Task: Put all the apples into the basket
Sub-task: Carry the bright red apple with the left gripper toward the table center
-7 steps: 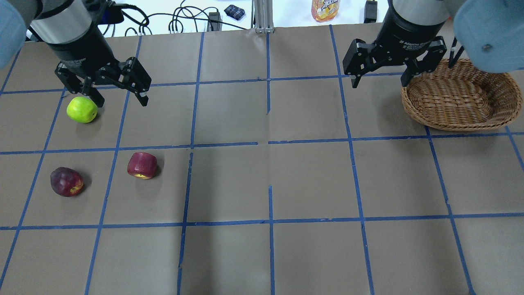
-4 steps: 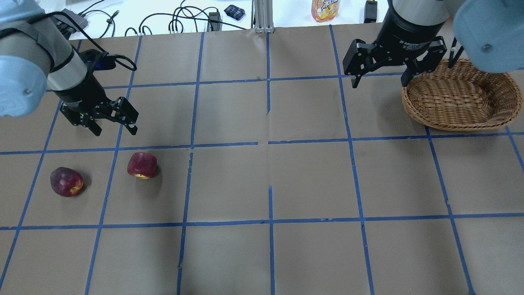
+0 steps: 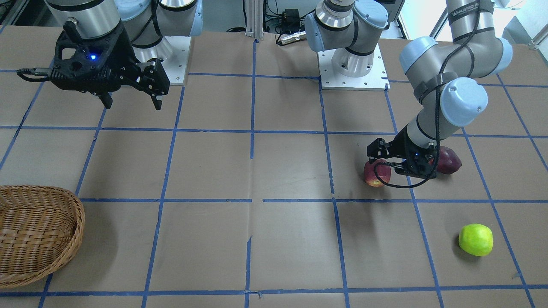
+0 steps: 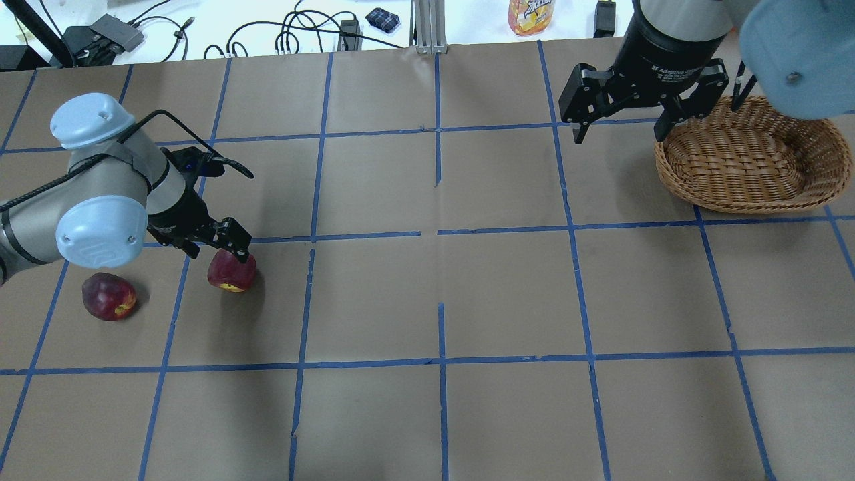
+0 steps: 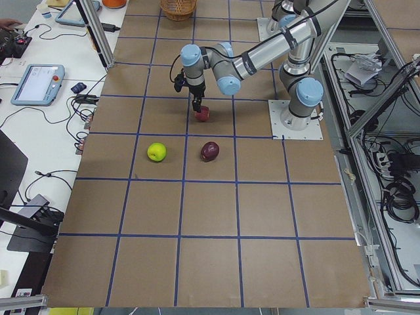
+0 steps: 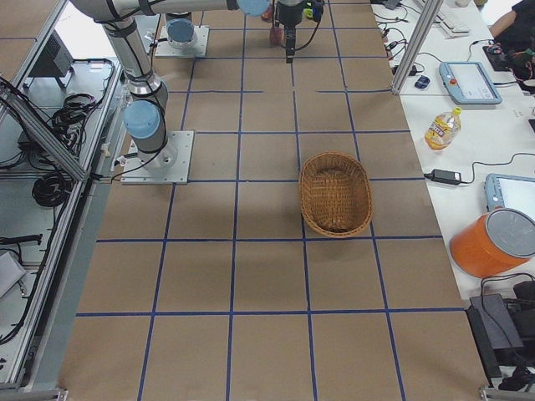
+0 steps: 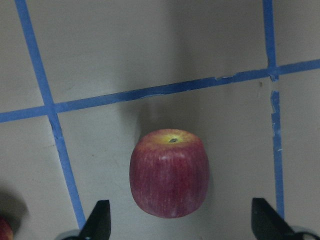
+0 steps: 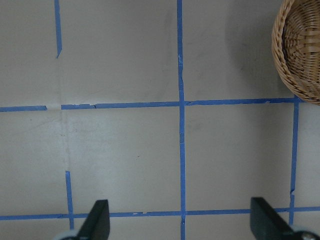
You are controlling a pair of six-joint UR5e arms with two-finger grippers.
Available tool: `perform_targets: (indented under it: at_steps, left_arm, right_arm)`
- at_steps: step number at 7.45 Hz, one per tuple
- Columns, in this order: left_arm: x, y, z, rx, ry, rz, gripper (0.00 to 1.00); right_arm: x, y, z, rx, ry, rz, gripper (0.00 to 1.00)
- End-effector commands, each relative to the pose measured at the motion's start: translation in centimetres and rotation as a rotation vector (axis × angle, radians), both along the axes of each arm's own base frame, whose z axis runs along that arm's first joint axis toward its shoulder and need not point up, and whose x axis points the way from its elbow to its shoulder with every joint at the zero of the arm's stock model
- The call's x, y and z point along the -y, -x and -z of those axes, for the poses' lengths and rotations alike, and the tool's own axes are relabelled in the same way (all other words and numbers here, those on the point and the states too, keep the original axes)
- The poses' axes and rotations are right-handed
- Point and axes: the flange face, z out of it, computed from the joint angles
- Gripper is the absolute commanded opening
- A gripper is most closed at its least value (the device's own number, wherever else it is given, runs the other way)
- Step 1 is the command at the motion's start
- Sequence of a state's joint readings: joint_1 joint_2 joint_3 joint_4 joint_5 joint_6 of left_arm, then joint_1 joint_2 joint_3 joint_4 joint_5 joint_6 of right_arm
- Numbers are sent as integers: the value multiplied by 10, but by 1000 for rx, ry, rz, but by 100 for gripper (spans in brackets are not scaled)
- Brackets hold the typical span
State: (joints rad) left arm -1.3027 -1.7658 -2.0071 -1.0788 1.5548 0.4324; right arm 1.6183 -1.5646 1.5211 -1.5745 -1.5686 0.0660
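The red apple [image 7: 169,172] with a yellowish top lies on the table below and just in front of my left gripper's open fingertips [image 7: 100,220]. My left gripper [image 4: 219,252] hangs low just behind this apple [image 4: 232,270] and holds nothing. The maroon apple [image 4: 109,296] lies left of it. The green apple [image 3: 475,240] lies alone farther out; the left arm hides it in the overhead view. The wicker basket [image 4: 751,157] holds nothing and stands at the far right. My right gripper [image 4: 618,130] hangs open and empty just left of the basket [image 8: 300,50].
Blue tape lines grid the brown table. Cables and an orange drink bottle [image 4: 531,15] lie on the white bench beyond the far edge. The arm bases [image 3: 353,64] stand at the robot's side of the table.
My left arm has swung from beside the green apple down to the red apple and now hangs low over it. The green apple is now hidden overhead. The right arm has not moved.
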Motion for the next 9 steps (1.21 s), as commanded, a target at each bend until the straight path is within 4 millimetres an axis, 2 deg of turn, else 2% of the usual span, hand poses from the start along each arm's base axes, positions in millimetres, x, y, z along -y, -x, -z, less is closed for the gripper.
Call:
perform_targets:
  at_steps: [1, 3, 4, 6, 7, 8, 9]
  left_arm:
    - [2, -1, 30, -5, -21, -3, 100]
    - [1, -1, 49, 0, -16, -6, 100]
    - [-1, -1, 54, 9, 7, -2, 92]
    - [3, 0, 44, 30, 42, 0, 23]
    - [2, 9, 32, 36, 56, -20, 12]
    - [3, 28, 27, 26, 47, -115, 12]
    - [5, 79, 19, -38, 70, -93, 12]
  right_arm:
    - [0, 0, -1, 1, 2, 0, 100]
    - [0, 0, 0, 1, 0, 0, 100]
    - [0, 0, 0, 1, 0, 0, 100]
    - [0, 0, 0, 1, -1, 0, 100]
    - [0, 0, 0, 1, 0, 0, 100]
    - [0, 0, -1, 1, 2, 0, 100]
    - [0, 0, -1, 1, 2, 0, 100]
